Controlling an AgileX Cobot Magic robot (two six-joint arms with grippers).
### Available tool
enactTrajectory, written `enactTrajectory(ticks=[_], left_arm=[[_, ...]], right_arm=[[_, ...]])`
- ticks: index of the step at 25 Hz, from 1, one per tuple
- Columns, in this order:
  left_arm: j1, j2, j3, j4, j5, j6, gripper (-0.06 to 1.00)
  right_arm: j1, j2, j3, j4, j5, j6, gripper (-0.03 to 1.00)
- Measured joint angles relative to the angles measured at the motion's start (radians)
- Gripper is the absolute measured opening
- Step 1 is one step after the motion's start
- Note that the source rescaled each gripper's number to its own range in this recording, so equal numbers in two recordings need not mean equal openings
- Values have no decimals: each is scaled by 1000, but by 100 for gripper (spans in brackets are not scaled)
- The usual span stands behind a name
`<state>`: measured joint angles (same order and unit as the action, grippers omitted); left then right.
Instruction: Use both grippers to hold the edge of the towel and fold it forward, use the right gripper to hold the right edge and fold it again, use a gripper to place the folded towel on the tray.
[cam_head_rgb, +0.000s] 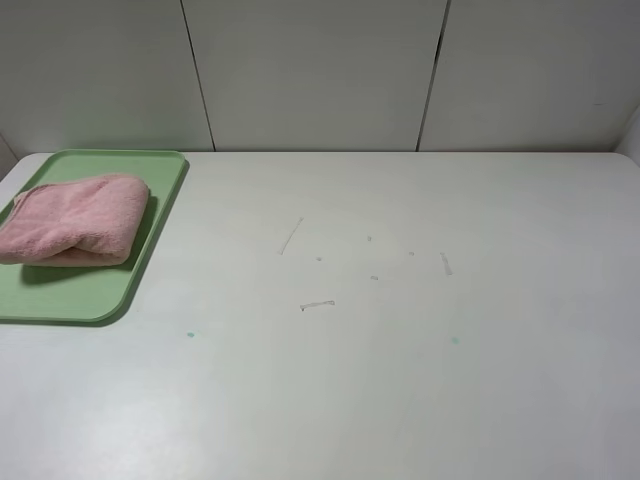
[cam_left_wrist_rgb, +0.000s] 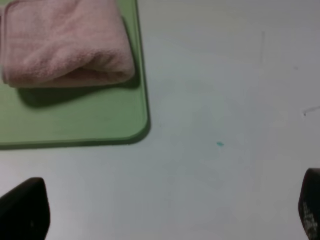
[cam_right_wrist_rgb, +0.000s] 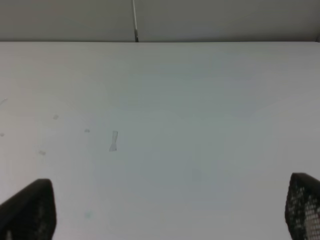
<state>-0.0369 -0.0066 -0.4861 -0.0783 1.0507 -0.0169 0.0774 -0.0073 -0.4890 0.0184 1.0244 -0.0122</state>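
Note:
A folded pink towel lies on the green tray at the far left of the table. In the left wrist view the towel rests on the tray. My left gripper is open and empty, its fingertips wide apart over bare table short of the tray. My right gripper is open and empty over bare table, with its fingertips at the frame's corners. Neither gripper shows in the high view.
The white table has small scuffs and green specks near its middle. A panelled wall stands along the table's far edge.

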Motion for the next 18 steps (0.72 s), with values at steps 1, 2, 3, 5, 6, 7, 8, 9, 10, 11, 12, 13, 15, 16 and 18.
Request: enactTrajectory(ticks=[1,2,3,5,6,7,8,9,10,11,12,13,15,16,18], left_arm=[[0,0,0,1,0,-3,100],[0,0,0,1,0,-2,100],[0,0,0,1,0,-2,100],[0,0,0,1,0,-3,100],[0,0,0,1,0,-4,100],[0,0,0,1,0,-4,100],[0,0,0,1,0,-4,100],[0,0,0,1,0,-4,100],[0,0,0,1,0,-4,100],[0,0,0,1,0,-4,100],[0,0,0,1,0,-4,100],[0,0,0,1,0,-4,100],[0,0,0,1,0,-4,100],[0,0,0,1,0,-4,100],[0,0,0,1,0,-4,100]], right_arm=[[0,0,0,0,0,0,100],[0,0,0,0,0,0,100],[0,0,0,0,0,0,100],[0,0,0,0,0,0,100],[0,0,0,0,0,0,100],[0,0,0,0,0,0,100],[0,0,0,1,0,0,100],[0,0,0,1,0,0,100],[0,0,0,1,0,0,100],[0,0,0,1,0,0,100],[0,0,0,1,0,0,100],[0,0,0,1,0,0,100],[0,0,0,1,0,0,100],[0,0,0,1,0,0,100],[0,0,0,1,0,0,100]])
